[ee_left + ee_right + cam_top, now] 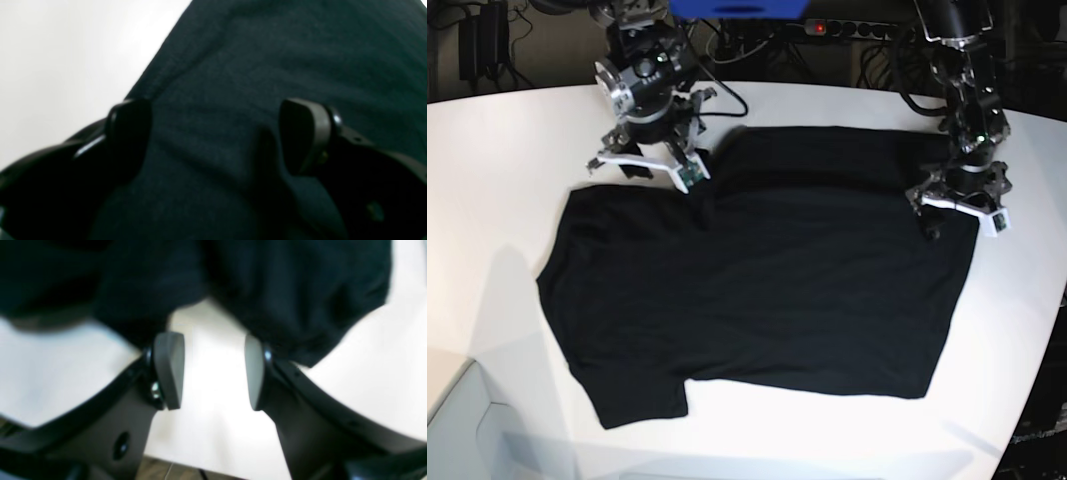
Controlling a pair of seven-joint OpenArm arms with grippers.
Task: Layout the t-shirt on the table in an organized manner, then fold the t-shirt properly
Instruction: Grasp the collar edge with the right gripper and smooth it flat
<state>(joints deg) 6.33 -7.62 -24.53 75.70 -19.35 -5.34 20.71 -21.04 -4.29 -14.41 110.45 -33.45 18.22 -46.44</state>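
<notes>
Your plain black cloth t-shirt (757, 270) spread flat on the smooth white table (507, 140), left gripper (213, 133) spread wide over its edge, right gripper (215, 373) parted at another edge, both empty.

I record the t-shirt (767, 290) as plain black, no print on the upward face. The bench (507, 180) reads smooth white throughout. On my left claw (213, 133) the pads are black to dark grey; on the right claw (215, 371), grey pads on black arms.
</notes>
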